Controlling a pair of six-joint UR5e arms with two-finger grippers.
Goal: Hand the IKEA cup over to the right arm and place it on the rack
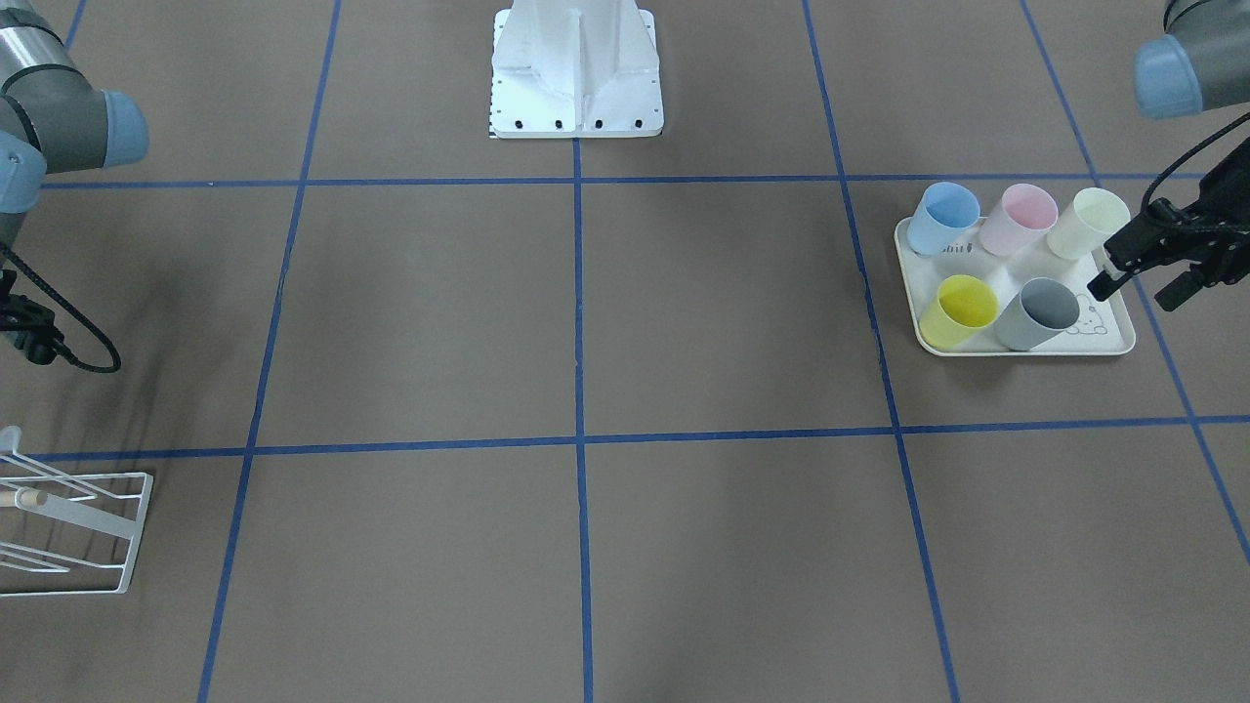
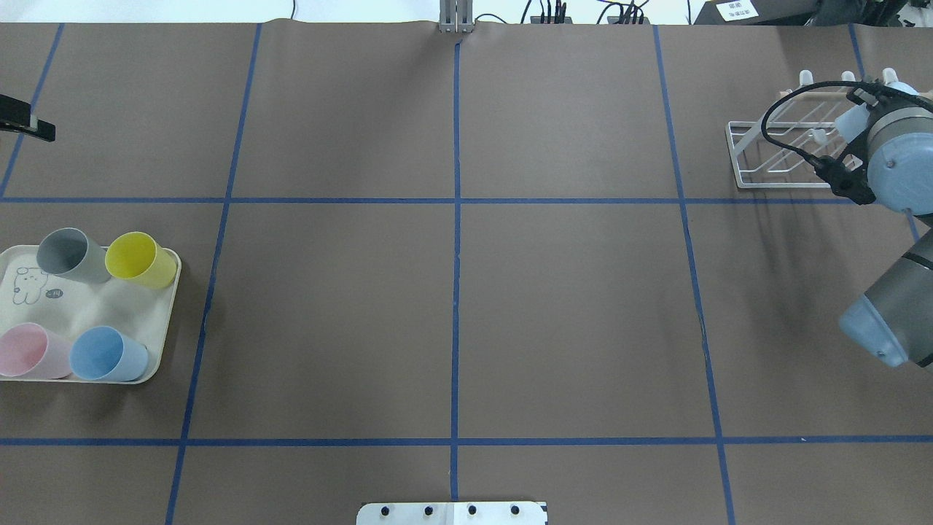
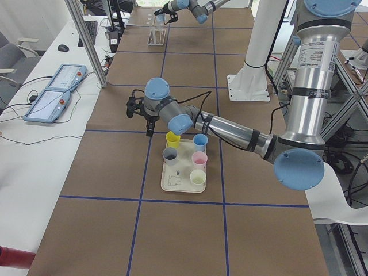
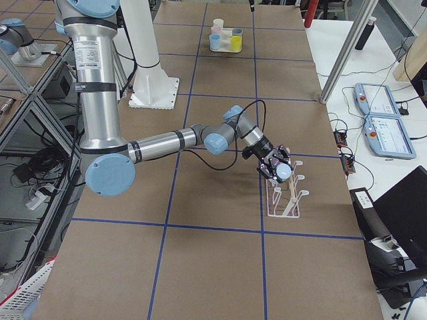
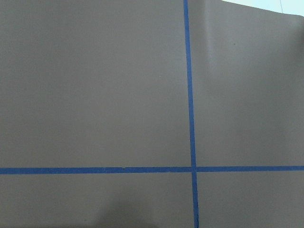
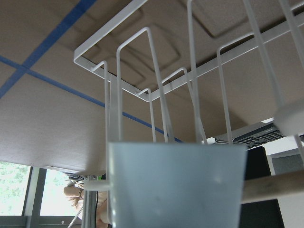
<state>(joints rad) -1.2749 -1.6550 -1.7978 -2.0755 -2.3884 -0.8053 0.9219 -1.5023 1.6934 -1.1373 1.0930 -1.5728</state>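
Big brown table with its blue tape grid, and all the action is out at one end. The right arm is stretched low over the rack. The left arm is well apart at the other end, beside the cream tray. The left gripper hangs just off the tray's edge, fingers spread, nothing in them. On the tray stand a blue cup, pink cup, cream cup, yellow cup and grey cup, none of them in the way.

The IKEA cup, pale blue-grey, is at the right gripper, off the table and right in among the prongs, with the wooden dowel running behind it. The fingers are hidden, but the cup has been carried there, so I read them as letting go of it.

Handover looks done, and this is the seating step. The danger is that the thin wires crowd close. The rim could catch one and shove the light rack along the table, or an off-centre release could let the cup tip and drop. Whether cup and wire are touching, I can't tell
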